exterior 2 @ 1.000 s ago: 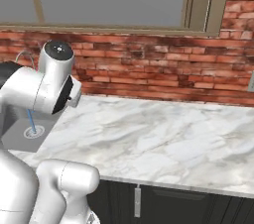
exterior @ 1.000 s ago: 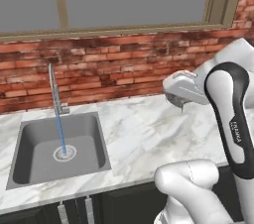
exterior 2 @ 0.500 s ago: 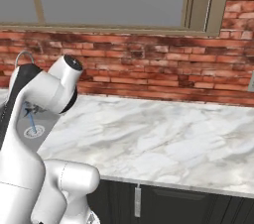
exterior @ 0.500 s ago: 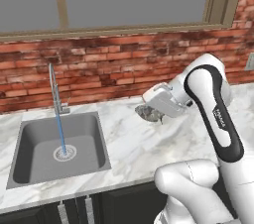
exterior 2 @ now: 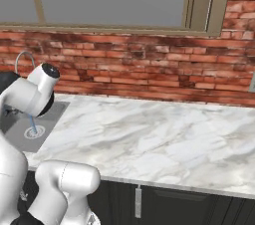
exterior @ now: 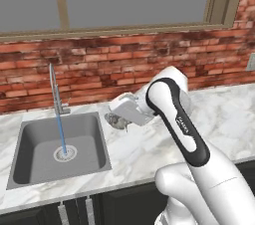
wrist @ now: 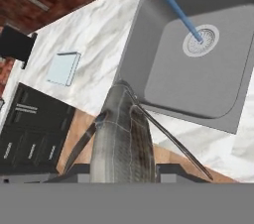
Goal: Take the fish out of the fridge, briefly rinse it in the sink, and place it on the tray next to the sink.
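I've swung my tool (exterior: pixel 115 119), clamped on the small silvery-grey fish (wrist: pixel 121 139), leftward from the marble worktop (exterior: pixel 149 149) toward the square grey steel sink (exterior: pixel 35 144); rinsing comes next.

White marble counter (exterior 2: pixel 149 139), grey sink (exterior: pixel 35 144) set into it, pale tray (wrist: pixel 63 68) lying flat on it

Fish (wrist: pixel 121 136): silvery-grey, fine scale lines. Sink (exterior: pixel 37 144): matte grey steel; water stream (exterior: pixel 61 134) blue. Tray (wrist: pixel 63 68): pale blue-green. Counter (exterior 2: pixel 164 144): white marble, grey veining. Far wall (exterior: pixel 124 64): red-brown brick, mottled. Window frame (exterior 2: pixel 199 2): olive-tan.
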Robot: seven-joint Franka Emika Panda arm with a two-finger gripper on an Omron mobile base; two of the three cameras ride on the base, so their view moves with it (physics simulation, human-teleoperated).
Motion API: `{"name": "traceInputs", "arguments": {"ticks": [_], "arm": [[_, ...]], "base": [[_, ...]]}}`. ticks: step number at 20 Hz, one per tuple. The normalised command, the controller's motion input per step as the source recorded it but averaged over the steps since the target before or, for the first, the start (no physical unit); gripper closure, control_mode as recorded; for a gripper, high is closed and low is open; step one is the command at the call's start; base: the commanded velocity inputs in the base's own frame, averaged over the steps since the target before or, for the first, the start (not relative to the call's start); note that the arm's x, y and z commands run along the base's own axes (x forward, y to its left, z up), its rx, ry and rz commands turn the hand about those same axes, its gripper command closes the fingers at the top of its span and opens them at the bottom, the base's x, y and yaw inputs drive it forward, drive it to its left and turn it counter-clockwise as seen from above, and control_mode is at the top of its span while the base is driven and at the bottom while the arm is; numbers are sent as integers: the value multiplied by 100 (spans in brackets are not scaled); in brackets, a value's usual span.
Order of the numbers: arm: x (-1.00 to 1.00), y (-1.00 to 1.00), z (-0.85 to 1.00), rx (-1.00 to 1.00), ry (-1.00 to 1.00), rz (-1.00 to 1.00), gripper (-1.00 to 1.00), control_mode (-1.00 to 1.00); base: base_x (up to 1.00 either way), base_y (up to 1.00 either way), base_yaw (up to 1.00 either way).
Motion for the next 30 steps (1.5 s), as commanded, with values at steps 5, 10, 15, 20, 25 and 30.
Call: {"name": "traceInputs", "arguments": {"ticks": [5,10,15,20,25,30], "arm": [[21,12,-17,0,2,1,100,-100],[37,0,-33,0,11,0,100,-100],[53,50,-23,0,11,0,100,-100],[41,59,-18,0,6,0,100,-100],[32,14,-31,1,4,0,100,-100],[28,0,-36,9,11,0,100,-100]], "base": [[0,0,0],[0,0,0],[0,0,0],[0,0,0],[0,0,0],[0,0,0]]}}
